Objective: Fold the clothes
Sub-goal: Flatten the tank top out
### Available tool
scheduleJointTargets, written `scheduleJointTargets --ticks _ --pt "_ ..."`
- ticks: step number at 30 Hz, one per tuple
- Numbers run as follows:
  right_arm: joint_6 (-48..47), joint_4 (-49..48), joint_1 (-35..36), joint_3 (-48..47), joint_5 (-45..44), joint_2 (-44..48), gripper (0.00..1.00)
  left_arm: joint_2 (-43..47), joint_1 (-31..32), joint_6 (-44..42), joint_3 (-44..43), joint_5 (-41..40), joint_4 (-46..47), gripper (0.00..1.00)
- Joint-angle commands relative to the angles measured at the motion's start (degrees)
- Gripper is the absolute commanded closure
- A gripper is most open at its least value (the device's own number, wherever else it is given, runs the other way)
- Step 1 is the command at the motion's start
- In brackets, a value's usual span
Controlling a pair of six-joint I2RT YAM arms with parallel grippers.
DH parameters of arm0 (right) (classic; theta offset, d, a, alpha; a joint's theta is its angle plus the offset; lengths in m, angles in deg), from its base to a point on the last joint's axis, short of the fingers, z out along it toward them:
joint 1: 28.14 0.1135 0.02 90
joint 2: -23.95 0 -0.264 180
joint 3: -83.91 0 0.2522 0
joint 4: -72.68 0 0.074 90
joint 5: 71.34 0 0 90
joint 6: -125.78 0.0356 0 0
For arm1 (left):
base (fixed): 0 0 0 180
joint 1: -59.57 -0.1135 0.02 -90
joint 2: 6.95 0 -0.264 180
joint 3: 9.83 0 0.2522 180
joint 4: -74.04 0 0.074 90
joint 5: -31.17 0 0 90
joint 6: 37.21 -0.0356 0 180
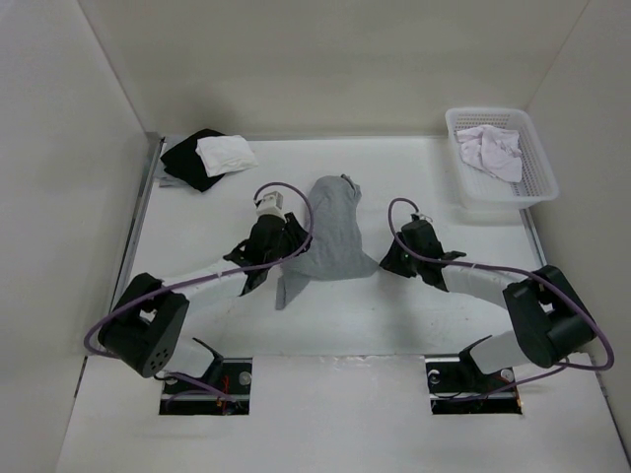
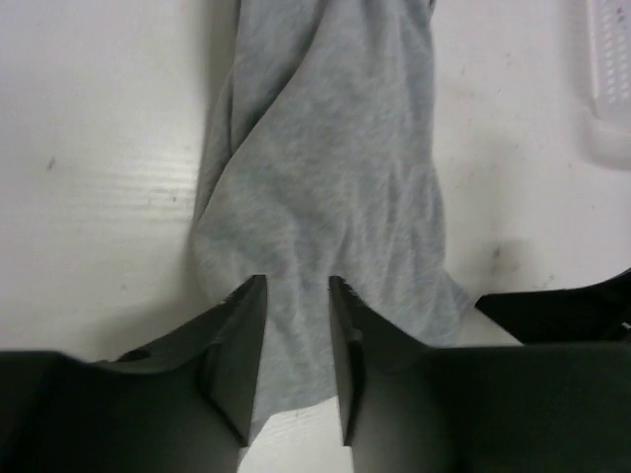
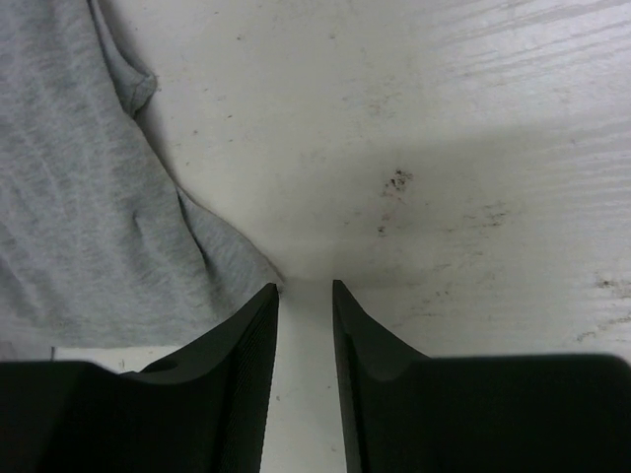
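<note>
The clothes are one grey knit garment, bunched into a long crumpled shape in the middle of the table. My left gripper sits over its left lower edge. In the left wrist view the clothes run up from between the fingers, and the left gripper stands open with cloth lying flat under the gap. My right gripper is at the garment's right lower corner. In the right wrist view the right gripper is open over bare table, and a corner of the clothes touches its left fingertip.
A white basket holding a pale cloth stands at the back right. A black cloth with a white cloth on it lies at the back left. Walls close in the table on three sides.
</note>
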Motion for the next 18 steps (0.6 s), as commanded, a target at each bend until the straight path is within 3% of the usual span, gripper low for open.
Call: scheduleJointTargets --ticks 1,3,6,9,14,18 --pt "-1.87 -0.70 0.06 -1.29 2.17 -0.99 0.63 0.44 -1.06 -2.44 -2.66 -1.23 1.03 0.63" --pt "-2.57 -0.87 0.41 -1.99 2.26 -1.43 0.63 2.71 -2.11 -2.88 -0.99 -2.63 0.15 0.61" --pt "-3.28 -1.05 1.47 -2.96 1.91 -2.14 0.62 10.97 -3.61 -3.41 4.81 -6.15 -4.23 0.67" --pt "-3.37 -1.05 1.56 -3.05 1.73 -1.88 0.62 17.47 -2.30 -1.75 9.11 -5.98 -15.10 0.75" --pt "-3.28 -2.45 1.03 -2.34 1.29 -0.73 0.60 25.21 3.66 10.18 14.39 -2.21 -30.94 0.76" --pt "-3.19 -2.98 1.38 -1.99 1.29 -1.52 0.60 28.30 9.12 22.05 18.52 4.72 -34.22 0.78"
